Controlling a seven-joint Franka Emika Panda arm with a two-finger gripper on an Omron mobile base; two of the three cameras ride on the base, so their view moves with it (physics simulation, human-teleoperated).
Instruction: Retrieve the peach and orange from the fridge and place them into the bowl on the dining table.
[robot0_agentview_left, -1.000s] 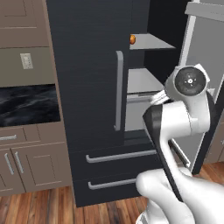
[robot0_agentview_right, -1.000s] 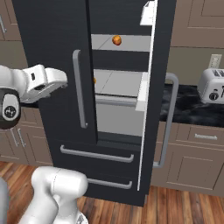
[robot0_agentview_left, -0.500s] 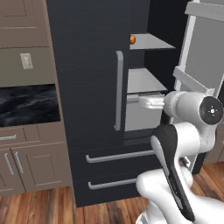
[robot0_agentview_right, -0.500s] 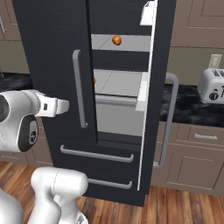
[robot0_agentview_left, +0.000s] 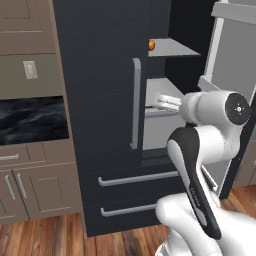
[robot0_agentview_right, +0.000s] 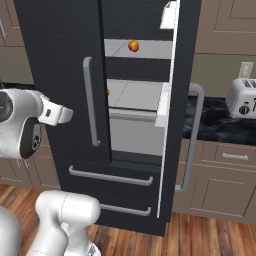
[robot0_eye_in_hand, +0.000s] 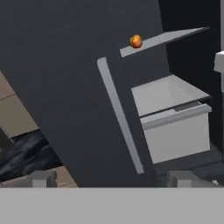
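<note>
At the left of the left base view a brown wall cabinet (robot0_agentview_left: 25, 25) hangs over a black white-veined countertop, with brown drawer fronts below. The tall black French-door fridge (robot0_agentview_left: 95, 100) fills the middle; its left door is shut, with a vertical grey bar handle (robot0_agentview_left: 135, 102), and its right door (robot0_agentview_left: 235, 60) stands swung open at the upper right. On the grey-white upper shelf, back from its front edge, just past the shut door's edge, sits the small round peach, mottled red and orange-yellow (robot0_agentview_left: 151, 45); in the right base view it lies near the top centre (robot0_agentview_right: 133, 46), and in the hand view at upper centre (robot0_eye_in_hand: 136, 41). A second small orange spot (robot0_agentview_right: 108, 92) peeks out beside the shut door's edge on the lower shelf in the right base view, too hidden to tell what it is. The two-finger gripper (robot0_eye_in_hand: 113, 178) shows its small light grey fingertips (robot0_eye_in_hand: 41, 178) at the bottom of the hand view, spread wide apart with nothing between them, facing the fridge. At the far right of the right base view a silver toaster (robot0_agentview_right: 242, 97) stands on the dark counter.
</note>
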